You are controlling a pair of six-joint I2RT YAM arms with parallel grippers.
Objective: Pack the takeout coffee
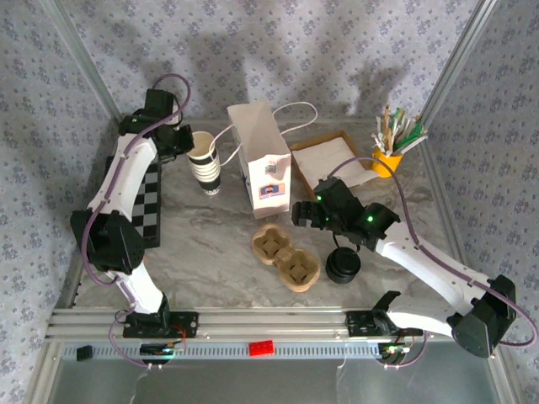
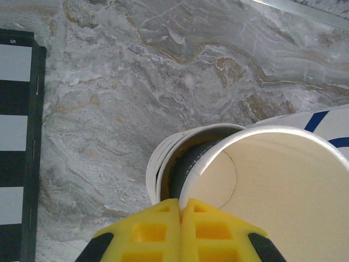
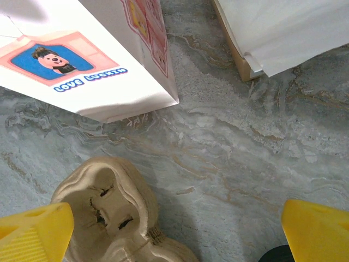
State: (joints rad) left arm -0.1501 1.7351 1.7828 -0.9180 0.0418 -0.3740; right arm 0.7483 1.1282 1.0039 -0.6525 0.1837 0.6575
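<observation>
The takeout coffee, as a lidded cup, is out of view. My left gripper [image 2: 180,204] is shut on the rim of a lidless cream cup [image 2: 272,185], which tilts up out of the cup stack [image 2: 161,164]. From above, this left gripper [image 1: 187,143] sits at the top of the stack [image 1: 205,172] at the back left. The brown pulp tray [image 1: 285,257] lies with both wells bare at the table's middle. My right gripper [image 1: 305,215] hovers open just behind it. Its yellow fingers [image 3: 35,229] spread wide over the marble beside the tray [image 3: 103,213].
A white paper bag [image 1: 263,160] stands open behind the pulp tray. A low stack of black lids [image 1: 343,266] sits right of the tray. A wooden tray with napkins [image 1: 333,156] and a yellow cup of stirrers [image 1: 389,156] are back right. A checkerboard [image 1: 145,198] lies at left.
</observation>
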